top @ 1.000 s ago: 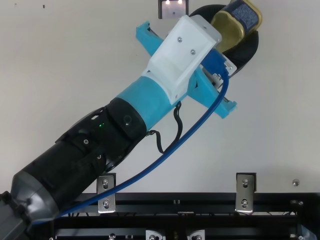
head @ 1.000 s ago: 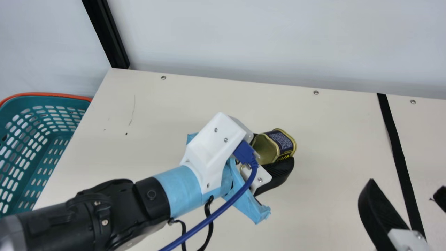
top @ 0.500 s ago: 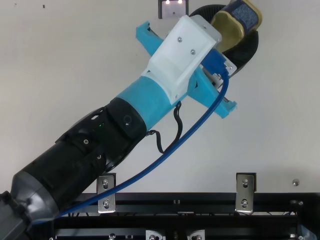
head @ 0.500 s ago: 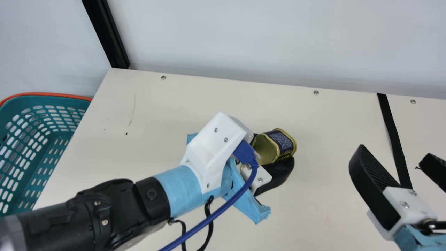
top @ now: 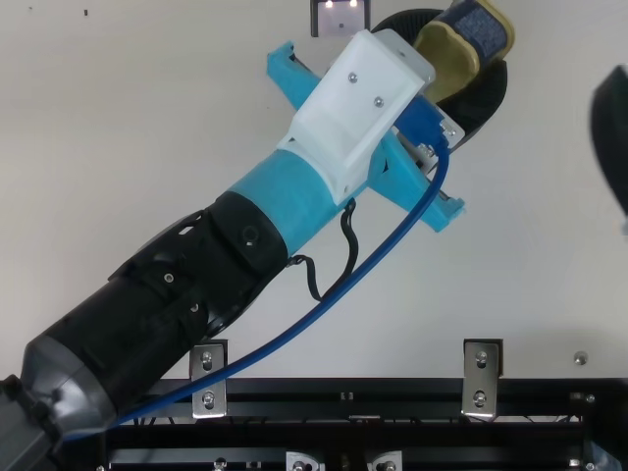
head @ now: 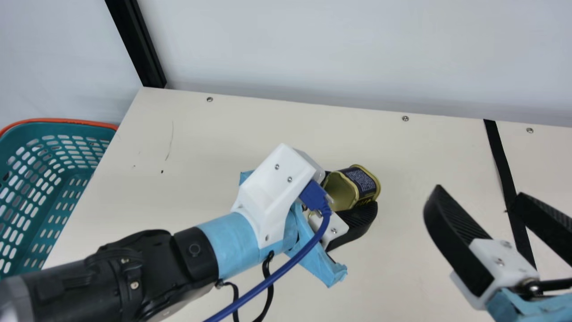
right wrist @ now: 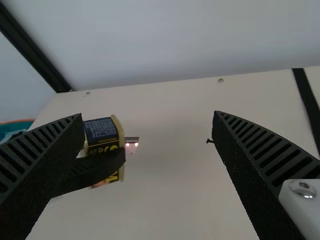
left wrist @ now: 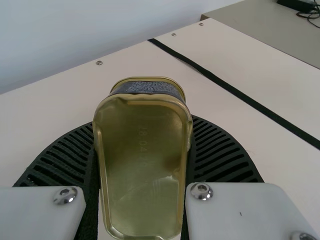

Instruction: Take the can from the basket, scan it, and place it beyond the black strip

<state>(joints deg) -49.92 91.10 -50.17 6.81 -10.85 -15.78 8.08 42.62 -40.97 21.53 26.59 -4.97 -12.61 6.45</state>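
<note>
Item: one can [head: 364,182], rounded-oblong, gold metal with a dark label, located at the centre right of the main view, short of the black strip [head: 500,158] and well apart from the basket [head: 58,120] at the left edge.

Holder: my left gripper [left wrist: 144,125], closed down only as far as the can's width allows, a ribbed finger against each side, a gold end turned towards its wrist.

Second holder: my right gripper [head: 479,192], lower right of that view, fingers spread wide, nothing between them.

Handling, by my estimate: stiff walls, little give; light to moderate weight (contents unknown to me, so I would not swear to it). Lacquered metal and a smooth label suggest some slipperiness, which the ribs should offset. Not fragile, though a hard squeeze could dent the thin walls.

Recommended hold, if I pass it across: the labelled end standing out beyond my left fingers, taken square over two opposite sides, pads flat. To be avoided: the rolled rims and rounded corners, where the can could twist or skid out. I would let the left fingers go only once the right ones bear firmly.
</note>
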